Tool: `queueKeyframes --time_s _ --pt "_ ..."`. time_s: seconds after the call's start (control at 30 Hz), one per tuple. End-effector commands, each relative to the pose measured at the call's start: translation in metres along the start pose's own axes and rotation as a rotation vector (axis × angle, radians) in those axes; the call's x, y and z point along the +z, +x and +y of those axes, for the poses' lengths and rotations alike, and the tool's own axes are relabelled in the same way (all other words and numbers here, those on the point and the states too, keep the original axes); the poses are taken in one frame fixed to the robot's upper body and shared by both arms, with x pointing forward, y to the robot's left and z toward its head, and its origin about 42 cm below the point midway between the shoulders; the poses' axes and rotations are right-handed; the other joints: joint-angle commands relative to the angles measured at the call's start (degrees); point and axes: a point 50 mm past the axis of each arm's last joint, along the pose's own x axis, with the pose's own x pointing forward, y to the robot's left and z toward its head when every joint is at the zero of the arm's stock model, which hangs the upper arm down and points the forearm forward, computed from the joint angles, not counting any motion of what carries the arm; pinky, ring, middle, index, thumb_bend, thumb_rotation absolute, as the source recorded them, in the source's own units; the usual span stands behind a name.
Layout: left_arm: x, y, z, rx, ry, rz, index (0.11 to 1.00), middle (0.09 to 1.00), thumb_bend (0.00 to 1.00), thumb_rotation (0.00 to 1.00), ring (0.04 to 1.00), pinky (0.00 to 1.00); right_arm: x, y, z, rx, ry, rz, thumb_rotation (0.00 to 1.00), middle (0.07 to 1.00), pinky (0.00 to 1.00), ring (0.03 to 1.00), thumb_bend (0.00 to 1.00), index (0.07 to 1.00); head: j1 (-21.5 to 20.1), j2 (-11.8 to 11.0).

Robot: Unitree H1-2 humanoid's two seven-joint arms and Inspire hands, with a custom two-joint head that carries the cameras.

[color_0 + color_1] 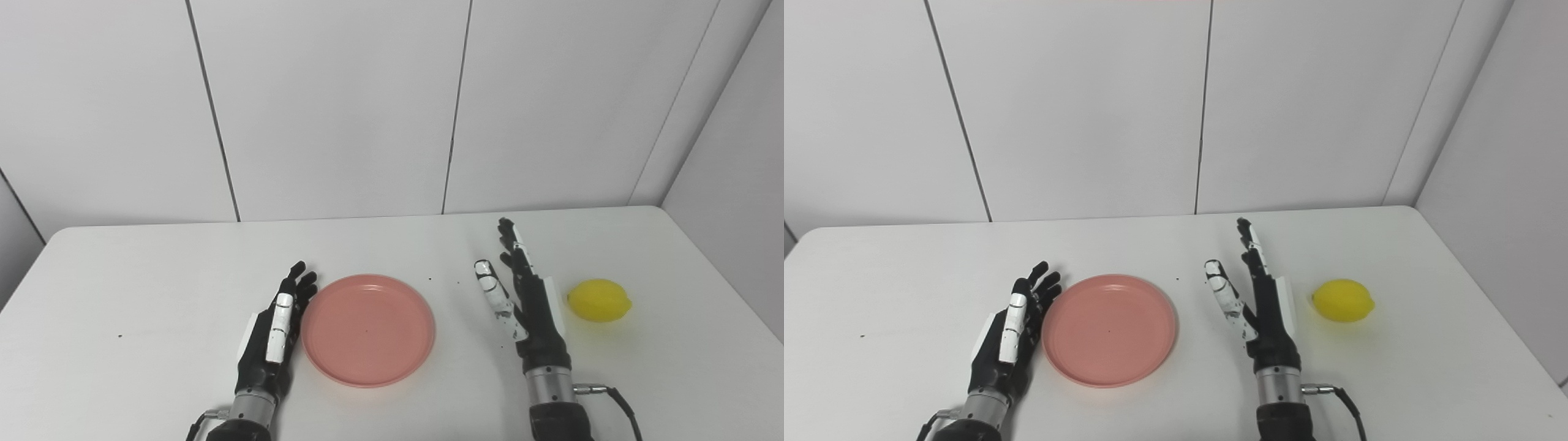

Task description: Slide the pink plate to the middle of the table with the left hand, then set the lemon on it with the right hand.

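Observation:
A pink plate (367, 329) lies flat on the white table (153, 275), a little left of the middle. My left hand (277, 331) is open with fingers straight, edge-on against the plate's left rim. A yellow lemon (599, 300) lies on the table at the right. My right hand (520, 294) is open, fingers pointing away and thumb spread to the left, held just left of the lemon with a small gap. It holds nothing. The same things show in the right eye view: plate (1108, 329), lemon (1343, 300), left hand (1013, 334), right hand (1258, 300).
White wall panels (337, 110) stand behind the table's far edge, and a side wall (735, 184) closes the right. A few small dark specks (429, 280) dot the tabletop. A cable (618, 398) hangs from my right wrist.

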Motion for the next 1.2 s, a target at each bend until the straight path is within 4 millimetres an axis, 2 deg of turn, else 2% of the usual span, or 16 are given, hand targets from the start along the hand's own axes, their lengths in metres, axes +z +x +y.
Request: queueKeyframes --time_s 0.0,0.03,0.17,0.2,0.33,0.43,0.6,0.77,0.97,1.17 --pt "0.014 0.005 -0.003 -0.013 0.0 -0.072 0.929 0.926 0.68 1.0 0.934 0.98 0.016 0.008 -0.017 -0.064 -0.076 -0.057 0.79 0.932 0.89 0.937 0.67 0.929 0.1 0.1" --pt "0.014 0.005 -0.003 -0.012 0.0 -0.072 0.929 0.925 0.68 1.0 0.933 0.98 0.017 0.009 -0.022 -0.081 -0.103 -0.059 0.74 0.925 0.88 0.926 0.66 0.923 -0.5 -0.3" --pt "0.012 0.005 0.001 -0.002 -0.001 -0.072 0.919 0.917 0.69 1.0 0.925 0.96 0.018 0.008 -0.04 -0.127 -0.213 -0.048 0.68 0.915 0.88 0.909 0.69 0.923 -1.5 -0.7" --pt "0.013 0.005 0.003 0.002 -0.003 -0.073 0.918 0.917 0.69 1.0 0.924 0.96 0.019 0.008 -0.043 -0.138 -0.239 -0.041 0.67 0.915 0.88 0.908 0.69 0.923 -3.4 -0.9" --pt "0.012 0.005 0.012 -0.008 -0.017 -0.081 0.915 0.916 0.69 1.0 0.924 0.94 0.02 0.008 -0.052 -0.171 -0.289 -0.009 0.54 0.923 0.86 0.912 0.74 0.914 -6.5 -1.9" --pt "0.011 0.006 0.018 -0.012 -0.027 -0.074 0.914 0.915 0.7 1.0 0.925 0.94 0.019 0.006 -0.054 -0.189 -0.317 0.023 0.52 0.925 0.84 0.911 0.75 0.914 -9.3 -2.4" --pt "0.009 0.008 0.024 -0.027 -0.04 -0.068 0.921 0.927 0.65 1.0 0.941 0.97 0.017 0.006 -0.062 -0.218 -0.424 0.092 0.44 0.923 0.8 0.895 0.78 0.912 -10.8 -2.7" --pt "0.007 0.01 0.028 -0.019 -0.046 -0.067 0.911 0.917 0.65 1.0 0.926 0.94 0.017 0.007 -0.072 -0.245 -0.49 0.123 0.35 0.918 0.8 0.894 0.79 0.908 -11.1 -2.8" --pt "0.005 0.01 0.031 -0.013 -0.048 -0.06 0.901 0.906 0.67 1.0 0.915 0.93 0.012 0.009 -0.084 -0.262 -0.572 0.152 0.3 0.899 0.73 0.857 0.83 0.897 -11.1 -3.0" --pt "0.003 0.009 0.034 -0.005 -0.059 -0.061 0.9 0.906 0.66 1.0 0.917 0.94 0.005 0.015 -0.084 -0.243 -0.633 0.19 0.25 0.882 0.74 0.852 0.86 0.888 -12.1 -3.2"
